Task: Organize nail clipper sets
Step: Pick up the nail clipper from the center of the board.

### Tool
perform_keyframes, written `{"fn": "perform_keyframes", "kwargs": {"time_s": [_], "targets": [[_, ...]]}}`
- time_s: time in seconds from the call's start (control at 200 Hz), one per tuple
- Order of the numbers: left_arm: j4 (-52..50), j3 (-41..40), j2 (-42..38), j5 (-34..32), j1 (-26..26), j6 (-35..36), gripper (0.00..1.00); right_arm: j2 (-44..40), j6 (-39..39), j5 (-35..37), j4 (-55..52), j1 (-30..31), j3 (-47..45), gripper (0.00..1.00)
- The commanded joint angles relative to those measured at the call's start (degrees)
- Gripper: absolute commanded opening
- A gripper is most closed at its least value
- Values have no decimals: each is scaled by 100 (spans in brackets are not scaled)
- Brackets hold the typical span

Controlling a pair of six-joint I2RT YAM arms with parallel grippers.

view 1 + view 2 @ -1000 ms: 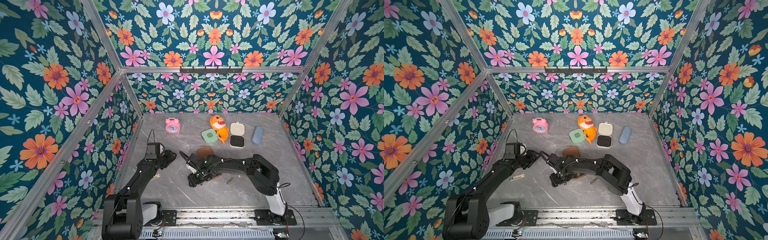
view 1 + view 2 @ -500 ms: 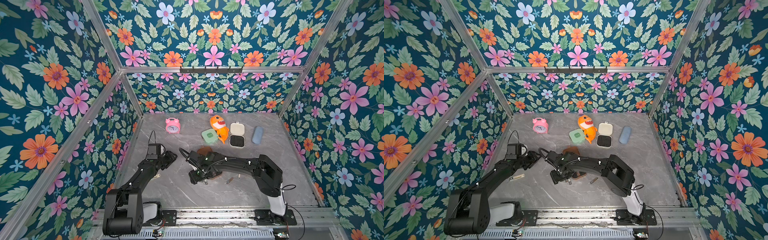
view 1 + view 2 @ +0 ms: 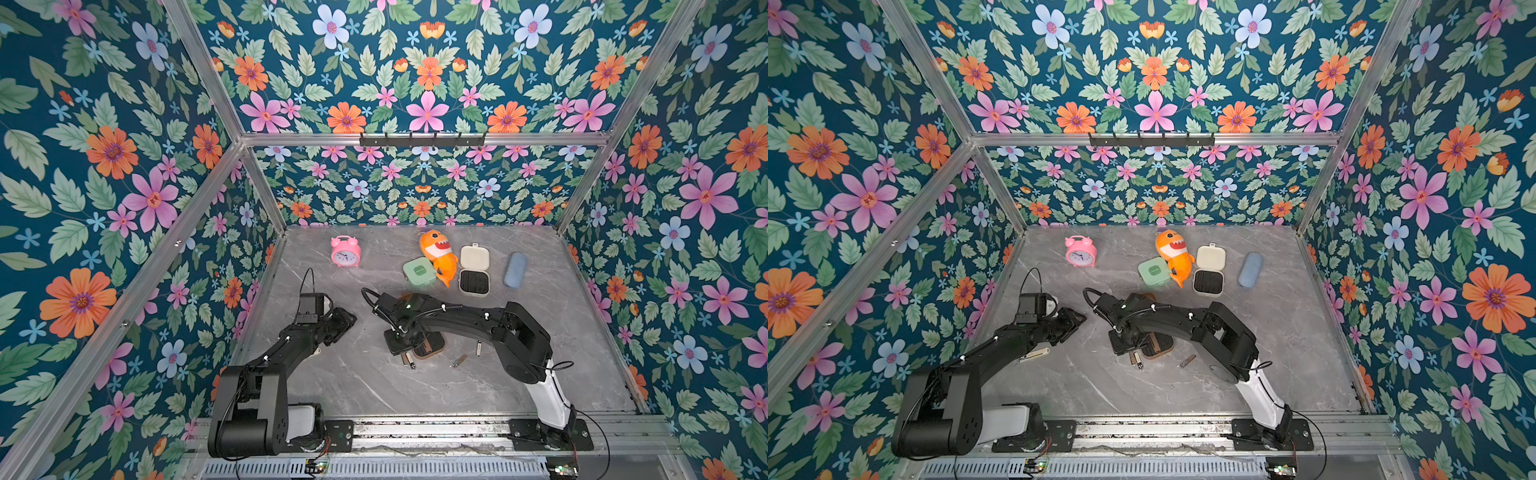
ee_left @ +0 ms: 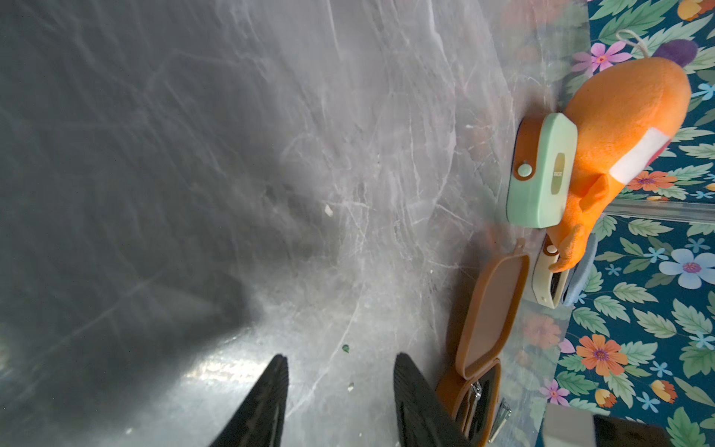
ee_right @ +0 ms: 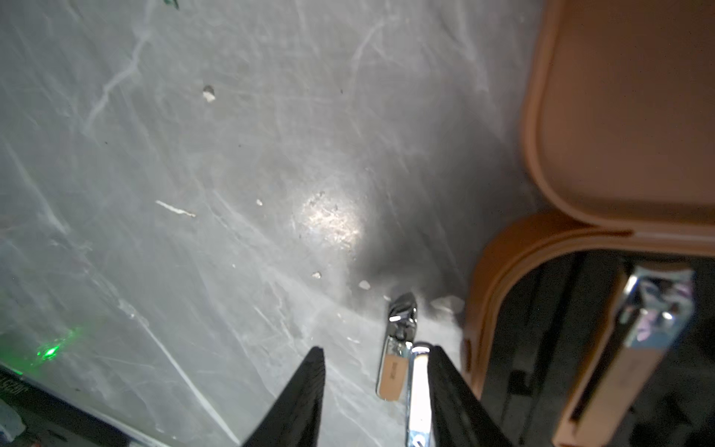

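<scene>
Brown case (image 5: 499,271) lies open, clipper (image 5: 654,309) inside; cream case (image 3: 475,257) open, mint case (image 3: 419,272) shut. Left gripper (image 4: 341,358) and right gripper (image 5: 377,350) stand spread.

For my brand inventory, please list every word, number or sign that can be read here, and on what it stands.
No text can be read with certainty.
Mint green case, lid label: a short word, too blurred.
Small clipper beside the brown case, tan plate: print too small.
Pink alarm clock, dial: numerals too small.

2 top cams overhead, wrist cams near brown case (image 4: 491,309)
</scene>
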Motion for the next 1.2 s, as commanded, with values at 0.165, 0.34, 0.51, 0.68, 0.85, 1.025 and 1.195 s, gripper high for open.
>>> {"fn": "perform_keyframes", "kwargs": {"time_s": [0.165,0.34,0.51,0.68,0.85,1.025,1.195], "targets": [[202,-12,82,101,2,-9,47,277,-119,62,-255,-28,196,41],[211,-12,92,106,6,-9,47,358,-128,56,-234,-51,152,35],[236,3,127,111,-2,-29,47,420,-146,38,-220,-54,181,25],[246,155,282,101,-9,-17,47,406,-189,-93,-135,-49,240,19],[238,454,492,76,-94,-58,46,294,-251,-80,-60,-53,255,16],[183,937,847,-63,-495,-166,46,-299,-282,-78,182,-157,-81,14],[219,1615,1364,-130,-1194,-377,47,-1254,-391,2,539,-456,-881,12]]}}
